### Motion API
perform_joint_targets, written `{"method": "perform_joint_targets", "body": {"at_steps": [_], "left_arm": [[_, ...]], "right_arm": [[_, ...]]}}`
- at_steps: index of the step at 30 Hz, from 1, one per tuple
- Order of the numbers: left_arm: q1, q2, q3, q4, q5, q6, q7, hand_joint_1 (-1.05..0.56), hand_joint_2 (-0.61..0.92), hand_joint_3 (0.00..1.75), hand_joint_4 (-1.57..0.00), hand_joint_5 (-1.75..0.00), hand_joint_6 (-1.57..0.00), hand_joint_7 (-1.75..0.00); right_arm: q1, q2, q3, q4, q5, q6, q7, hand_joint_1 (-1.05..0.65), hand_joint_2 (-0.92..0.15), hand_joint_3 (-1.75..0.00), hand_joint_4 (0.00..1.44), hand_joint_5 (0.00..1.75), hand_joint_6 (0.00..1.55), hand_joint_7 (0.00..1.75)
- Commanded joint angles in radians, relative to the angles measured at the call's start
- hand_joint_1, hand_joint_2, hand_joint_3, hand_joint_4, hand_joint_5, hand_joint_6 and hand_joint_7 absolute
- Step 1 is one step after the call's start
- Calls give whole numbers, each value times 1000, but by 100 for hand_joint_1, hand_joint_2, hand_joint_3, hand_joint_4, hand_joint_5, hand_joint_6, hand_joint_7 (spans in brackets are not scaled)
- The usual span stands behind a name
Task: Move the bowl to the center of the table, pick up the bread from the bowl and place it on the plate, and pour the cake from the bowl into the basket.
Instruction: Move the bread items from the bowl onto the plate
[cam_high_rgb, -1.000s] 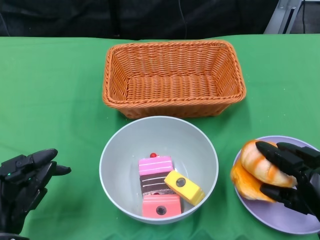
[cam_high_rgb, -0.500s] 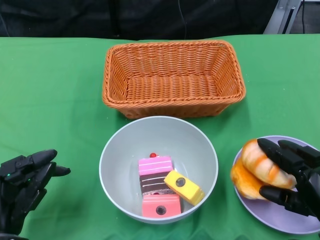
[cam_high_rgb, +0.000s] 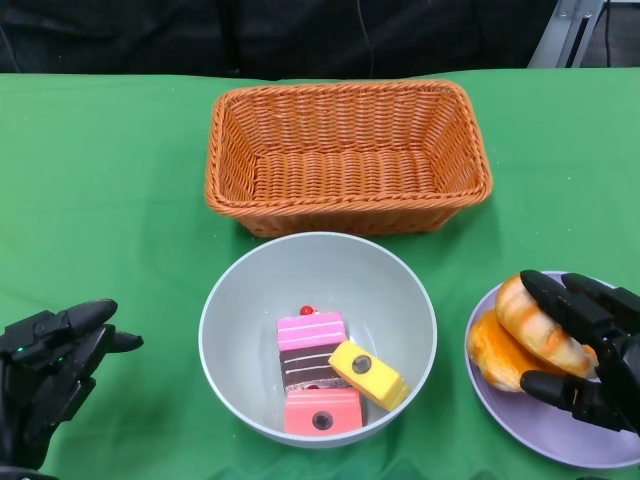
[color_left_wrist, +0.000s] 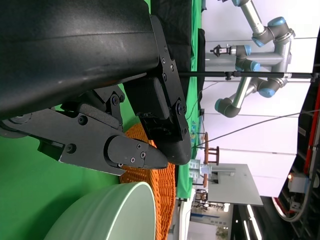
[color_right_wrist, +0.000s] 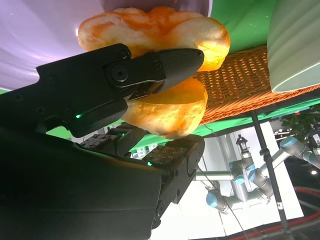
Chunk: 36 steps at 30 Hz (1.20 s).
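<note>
The pale grey bowl (cam_high_rgb: 232, 330) sits at the table's middle front, holding a pink cake (cam_high_rgb: 311, 331), a yellow cake (cam_high_rgb: 370, 374) and another pink piece (cam_high_rgb: 322, 411). The orange bread (cam_high_rgb: 505, 342) lies over the purple plate (cam_high_rgb: 520, 420) at the right, between the spread fingers of my right hand (cam_high_rgb: 585, 345); the right wrist view shows the fingers (color_right_wrist: 150, 70) spread around the bread (color_right_wrist: 165, 107) above the plate (color_right_wrist: 35, 35). My left hand (cam_high_rgb: 45, 370) rests at the lower left, fingers apart and holding nothing. The wicker basket (cam_high_rgb: 345, 155) stands behind the bowl.
Green cloth (cam_high_rgb: 100, 200) covers the table. The basket's rim (color_left_wrist: 160, 187) and the bowl's edge (color_left_wrist: 105, 210) show in the left wrist view. Other robot arms (color_left_wrist: 250, 55) stand beyond the table.
My right hand has barely moved, still over the plate. The left hand and the bowl have stayed put.
</note>
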Motion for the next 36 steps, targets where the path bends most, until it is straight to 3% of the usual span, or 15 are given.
{"method": "perform_joint_targets", "body": {"at_steps": [1, 29, 33, 36], "left_arm": [[-6, 21, 5, 10, -7, -3, -15, -28, 92, 17, -86, -96, -129, 0], [-2, 21, 5, 9, 7, -13, -4, -31, 92, 17, -84, -97, -128, 0], [-4, 20, 7, 10, -3, -8, -16, -30, 92, 17, -85, -96, -128, 0], [-2, 21, 6, 9, -4, -12, -22, -30, 92, 18, -85, -96, -128, 0]], "right_arm": [[3, 3, -11, -2, 0, 0, -17, -86, -92, -21, 52, 1, 45, 1], [48, 13, -60, -111, 52, -30, 48, -90, -92, -22, 51, 0, 39, 0], [56, 15, -74, -129, 85, -78, 57, -92, -92, -26, 53, 1, 41, 1], [61, 29, -91, -120, 187, -172, 106, -86, -92, -24, 56, 2, 43, 2]]}}
